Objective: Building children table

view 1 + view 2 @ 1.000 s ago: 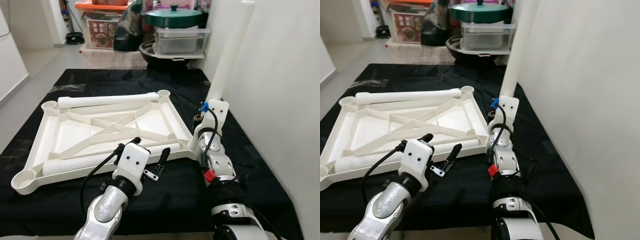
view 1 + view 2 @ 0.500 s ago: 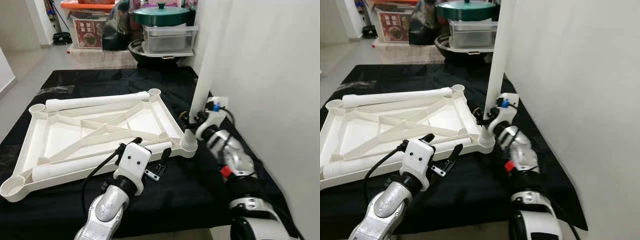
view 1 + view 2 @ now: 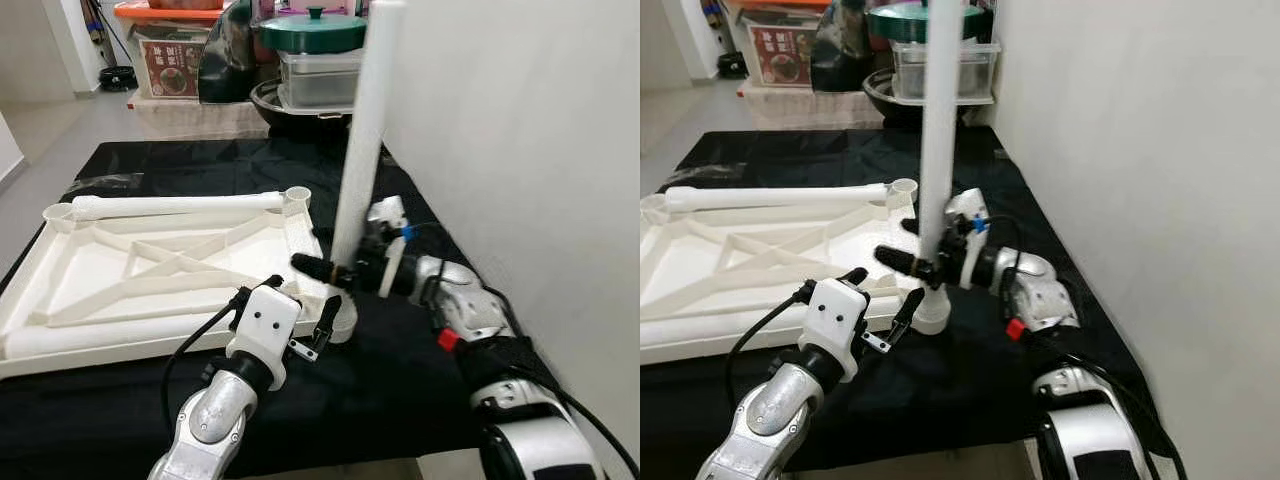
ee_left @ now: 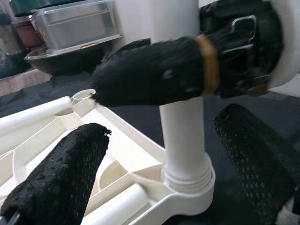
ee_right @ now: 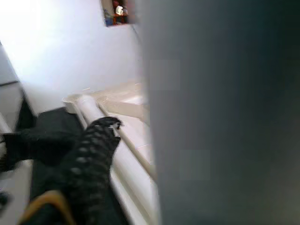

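Note:
The white table top (image 3: 70, 300) lies upside down on a black cloth. A white table leg (image 3: 360, 150) stands upright in its near right corner socket (image 3: 345, 320). My right gripper (image 3: 335, 270) reaches in from the right and is shut on this leg just above the socket; one of its fingers (image 4: 154, 70) crosses the leg (image 4: 183, 136). My left gripper (image 3: 302, 292) hovers open just in front of the same corner, one finger (image 4: 61, 178) on each side of the socket (image 4: 187, 187), touching nothing. A second leg (image 3: 180, 205) lies along the far edge, a third (image 3: 100, 335) along the near edge.
A white wall (image 3: 520, 150) rises close on the right, right behind the upright leg. At the back stand a green pot (image 3: 310, 30) on a clear plastic box (image 3: 320, 82), a dark pan and a cardboard box (image 3: 170, 55). Bare black cloth (image 3: 400, 400) lies near me.
The leg still stands upright in the socket. My right wrist has turned to grip it from the side. The camera has shifted; the left gripper has stayed.

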`<state>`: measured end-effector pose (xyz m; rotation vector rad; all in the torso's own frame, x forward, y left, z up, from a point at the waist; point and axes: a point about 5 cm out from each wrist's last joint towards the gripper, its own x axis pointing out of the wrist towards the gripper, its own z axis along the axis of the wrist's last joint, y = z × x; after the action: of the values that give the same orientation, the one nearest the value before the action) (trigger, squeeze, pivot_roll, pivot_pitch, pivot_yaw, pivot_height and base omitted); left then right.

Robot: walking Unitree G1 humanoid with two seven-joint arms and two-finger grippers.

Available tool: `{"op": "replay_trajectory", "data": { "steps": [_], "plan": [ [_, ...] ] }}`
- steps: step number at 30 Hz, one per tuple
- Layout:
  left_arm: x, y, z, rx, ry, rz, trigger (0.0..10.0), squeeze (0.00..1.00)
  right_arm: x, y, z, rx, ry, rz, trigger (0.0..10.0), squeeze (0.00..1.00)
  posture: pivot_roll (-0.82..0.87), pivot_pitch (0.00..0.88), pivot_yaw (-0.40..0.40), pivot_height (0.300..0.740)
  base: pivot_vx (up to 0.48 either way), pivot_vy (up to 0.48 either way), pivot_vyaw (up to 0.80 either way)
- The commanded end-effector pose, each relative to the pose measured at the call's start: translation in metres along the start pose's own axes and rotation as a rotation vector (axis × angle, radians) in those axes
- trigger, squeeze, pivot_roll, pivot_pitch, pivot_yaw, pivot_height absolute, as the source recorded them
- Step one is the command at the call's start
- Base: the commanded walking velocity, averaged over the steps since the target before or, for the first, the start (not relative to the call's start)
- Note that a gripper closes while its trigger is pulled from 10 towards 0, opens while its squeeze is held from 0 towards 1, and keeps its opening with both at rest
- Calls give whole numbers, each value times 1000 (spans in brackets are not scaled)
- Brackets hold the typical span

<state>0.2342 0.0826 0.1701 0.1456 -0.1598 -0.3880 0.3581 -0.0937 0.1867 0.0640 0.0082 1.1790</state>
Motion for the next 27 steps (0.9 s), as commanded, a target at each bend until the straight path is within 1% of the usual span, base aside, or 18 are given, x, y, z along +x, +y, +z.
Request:
{"op": "replay_trajectory", "data": {
  "steps": [1,2,3,7,10,11,12,13,14,15,16,18,19,21,24,25,26,27],
  "plan": [
    [-1,-1,0,7,0,-4,10000,0,8,-2,2,-32,4,-35,0,0,127,0,-59,740,0,0,0],
    [-1,-1,0,7,0,-4,10000,0,8,-2,2,-32,4,-35,0,0,127,0,-59,740,0,0,0],
    [-2,0,0,9,0,-2,10000,0,8,-13,7,-48,-22,-185,0,0,125,0,-56,740,0,0,0],
    [-2,0,0,9,0,-2,10000,0,7,-18,10,-42,-35,-244,0,0,125,0,-56,740,0,0,0],
    [-1,0,-1,11,0,-6,10000,0,-5,-39,6,5,-42,-679,0,0,117,0,-50,740,0,0,0],
    [-1,0,-1,11,0,-6,10000,0,-5,-39,6,5,-42,-679,0,0,117,0,-50,740,0,0,0],
    [-1,-1,-1,10,0,-7,10000,0,-11,-43,1,31,-35,-824,0,0,113,0,-46,740,0,0,0],
    [-1,-1,-1,10,0,-7,10000,0,-11,-43,1,31,-35,-824,0,0,113,0,-46,740,0,0,0],
    [-1,-1,-1,10,-1,-8,10000,0,-16,-45,-3,36,-22,-915,0,0,112,0,-46,740,0,0,0],
    [0,-1,-1,9,-2,-10,10000,0,-26,-46,-8,44,-25,-1086,0,0,109,0,-44,740,0,0,0],
    [0,-1,-1,9,-2,-10,10000,0,-26,-46,-8,44,-25,-1086,0,0,109,0,-44,740,0,0,0],
    [0,-2,-1,11,-4,-16,10000,0,-44,-41,-18,62,-20,-1340,0,0,108,0,-43,740,0,0,0],
    [0,-2,-1,11,-4,-16,10000,0,-44,-41,-18,62,-20,-1340,0,0,108,0,-43,740,0,0,0],
    [1,-2,-1,13,-8,-18,10000,0,-47,-32,-24,84,-13,-1464,0,0,112,0,-44,740,0,0,0],
    [2,-2,0,14,-9,-18,10000,0,-40,-30,-23,112,-36,-1446,0,0,111,0,-43,740,0,0,0],
    [2,-1,0,14,-9,-17,10000,0,-30,-29,-19,146,-81,-1385,8941,0,108,0,-43,740,0,0,0],
    [2,-1,0,14,-9,-17,10000,0,-30,-29,-19,146,-81,-1385,8941,0,108,0,-43,740,0,0,0],
    [2,-1,-1,14,-9,-17,10000,0,-20,-29,-10,123,-147,-1294,10000,153,108,0,-45,740,0,0,0]
  ]
}}
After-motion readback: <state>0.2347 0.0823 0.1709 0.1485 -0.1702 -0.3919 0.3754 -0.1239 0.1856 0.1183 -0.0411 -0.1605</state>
